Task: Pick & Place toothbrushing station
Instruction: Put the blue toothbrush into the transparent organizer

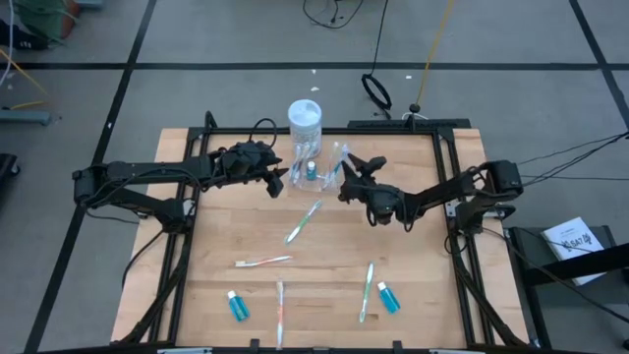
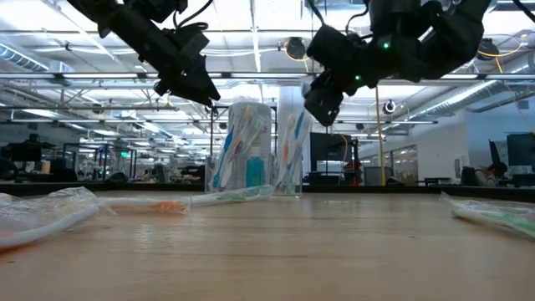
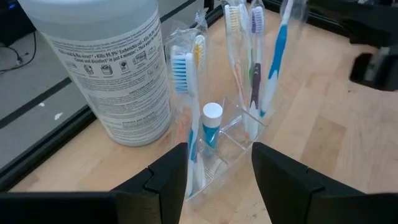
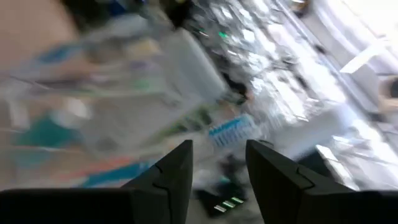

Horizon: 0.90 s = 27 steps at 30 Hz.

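High view: the station (image 1: 316, 169) stands near the table's (image 1: 216, 226) far edge, just in front of the white jar (image 1: 305, 120). The left gripper (image 1: 278, 178) sits just beside it on one side, the right gripper (image 1: 346, 183) close on the other. Loose toothbrushes (image 1: 303, 222) and two small blue tubes (image 1: 237, 306) lie on the nearer half of the table.

Low view: both grippers hang above the tabletop, flanking the station (image 2: 251, 157), neither one touching it.

Left wrist view: the left gripper (image 3: 219, 167) has its fingers (image 3: 168, 171) spread, empty, with the station (image 3: 230, 127) straight ahead holding wrapped brushes and a small tube (image 3: 211, 124); the jar (image 3: 102, 59) stands beside it.

Right wrist view: the right gripper (image 4: 219, 163) shows its fingers apart with nothing between them; the blurred scene beyond appears to be the station (image 4: 124, 87).

The step in hand looks like a brush drop-off by the right arm. To do it well, lift clear straight up so the fingers do not snag wrappers or tip the light holder, and keep the left gripper ready to steady it.
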Each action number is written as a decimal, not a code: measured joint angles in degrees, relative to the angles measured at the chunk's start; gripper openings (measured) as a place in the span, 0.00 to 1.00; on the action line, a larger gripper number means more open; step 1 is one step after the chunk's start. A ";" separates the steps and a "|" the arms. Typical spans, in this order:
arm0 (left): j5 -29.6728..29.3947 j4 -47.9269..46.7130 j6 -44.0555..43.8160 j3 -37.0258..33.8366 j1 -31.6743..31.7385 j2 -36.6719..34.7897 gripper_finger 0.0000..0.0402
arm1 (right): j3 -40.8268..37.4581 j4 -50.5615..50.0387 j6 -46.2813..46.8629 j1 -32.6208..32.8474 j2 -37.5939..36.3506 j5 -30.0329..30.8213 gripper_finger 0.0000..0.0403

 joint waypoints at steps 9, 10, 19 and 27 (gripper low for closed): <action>0.00 0.00 -0.02 0.00 0.00 0.00 0.46 | -0.06 -19.45 18.33 -6.14 -0.55 -19.07 0.36; 0.00 0.00 -0.02 0.00 0.00 0.00 0.46 | -0.05 -18.93 18.52 -6.52 -0.59 -18.66 0.36; -0.02 0.00 -0.02 0.00 0.00 0.00 0.46 | -0.05 -23.35 16.49 -5.39 -5.36 -10.26 0.43; -0.02 0.00 -0.03 0.00 0.00 0.00 0.46 | -0.01 -30.18 26.14 -5.54 -7.20 -25.51 0.50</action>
